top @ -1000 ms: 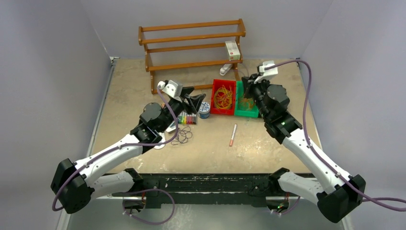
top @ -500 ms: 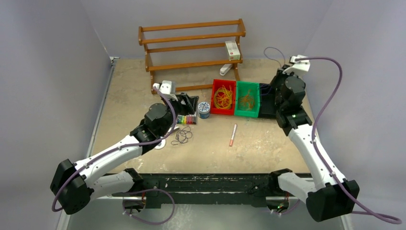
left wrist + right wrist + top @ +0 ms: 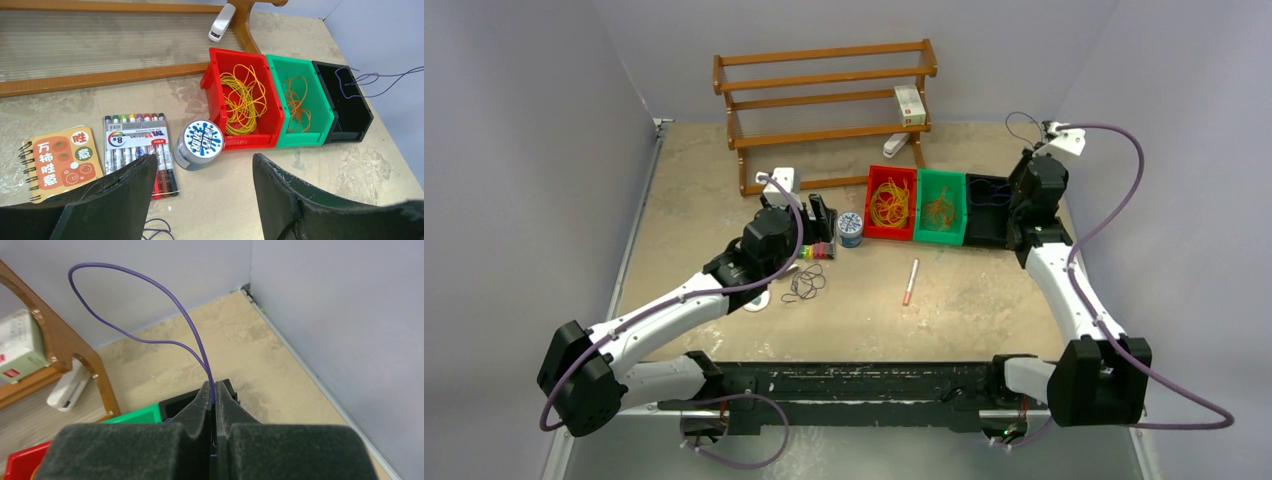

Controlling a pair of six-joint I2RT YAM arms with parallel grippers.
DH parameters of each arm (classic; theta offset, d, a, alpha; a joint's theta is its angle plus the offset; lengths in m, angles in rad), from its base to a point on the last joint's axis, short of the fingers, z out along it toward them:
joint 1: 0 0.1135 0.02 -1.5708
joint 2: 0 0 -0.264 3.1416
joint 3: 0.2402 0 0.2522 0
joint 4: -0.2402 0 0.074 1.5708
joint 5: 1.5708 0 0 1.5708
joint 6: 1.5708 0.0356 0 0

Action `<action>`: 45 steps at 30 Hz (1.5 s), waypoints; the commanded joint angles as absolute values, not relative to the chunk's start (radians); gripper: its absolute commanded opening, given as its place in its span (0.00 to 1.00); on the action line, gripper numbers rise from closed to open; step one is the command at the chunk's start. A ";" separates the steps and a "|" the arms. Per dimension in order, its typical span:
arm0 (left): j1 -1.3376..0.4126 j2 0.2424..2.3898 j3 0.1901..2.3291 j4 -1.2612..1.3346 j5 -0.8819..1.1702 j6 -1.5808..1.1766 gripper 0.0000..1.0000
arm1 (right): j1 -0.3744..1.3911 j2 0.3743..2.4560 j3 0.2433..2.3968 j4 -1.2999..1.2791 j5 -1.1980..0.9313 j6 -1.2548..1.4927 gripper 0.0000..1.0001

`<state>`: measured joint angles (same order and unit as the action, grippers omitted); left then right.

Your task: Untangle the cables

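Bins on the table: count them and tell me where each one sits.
3, in one row: red bin nearest the round tin, green bin in the middle, black bin at the far end. None seems hidden.

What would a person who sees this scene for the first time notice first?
Probably the right hand, shut on a thin purple cable that loops up near the far right corner of the table. Beside it stand three bins in a row: a red bin with yellow cables, a green bin with orange cables, and a black bin.
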<state>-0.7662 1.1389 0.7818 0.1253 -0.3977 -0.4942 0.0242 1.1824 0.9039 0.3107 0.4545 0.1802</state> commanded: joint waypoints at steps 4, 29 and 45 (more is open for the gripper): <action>-0.765 1.135 0.845 0.120 -0.413 -0.476 0.69 | -0.005 1.260 0.862 0.433 0.477 0.206 0.00; -0.766 1.168 0.856 0.108 -0.399 -0.478 0.69 | -0.030 1.381 0.841 0.476 0.455 0.199 0.00; -0.766 1.173 0.851 0.102 -0.387 -0.483 0.69 | -0.031 1.547 0.900 0.307 0.240 0.304 0.00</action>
